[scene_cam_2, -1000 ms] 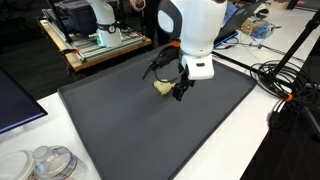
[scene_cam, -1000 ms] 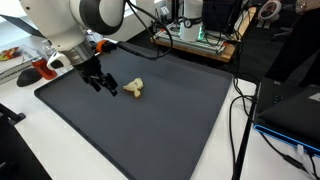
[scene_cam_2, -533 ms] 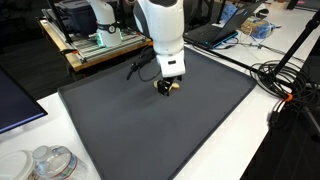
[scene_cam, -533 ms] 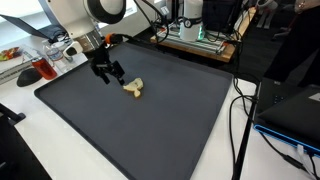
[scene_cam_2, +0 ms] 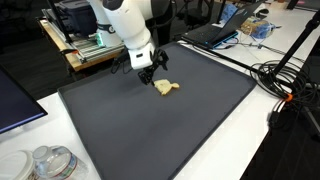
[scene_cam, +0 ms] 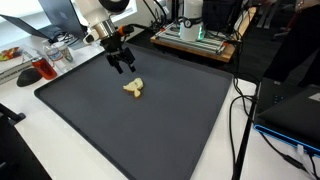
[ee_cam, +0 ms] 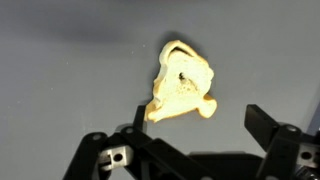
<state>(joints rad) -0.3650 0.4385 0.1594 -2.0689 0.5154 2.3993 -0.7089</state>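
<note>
Wrist view shows one pale yellow object (ee_cam: 182, 85) on one dark mat (ee_cam: 60, 70), jaws open and empty above it.

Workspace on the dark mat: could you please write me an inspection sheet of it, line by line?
Surface: dark grey mat on a white table, flat, no spill seen.
Job's things: one pale yellow object lying on the mat, irregular in shape.
Clutter: clear plastic containers on the table beside the mat.
Grippers: gripper open and empty, above the mat, not touching the object.
Cables: black cables looped on the table beside the mat's edge.
Surroundings: wooden bench carrying electronics behind the mat; laptop nearby.
</note>
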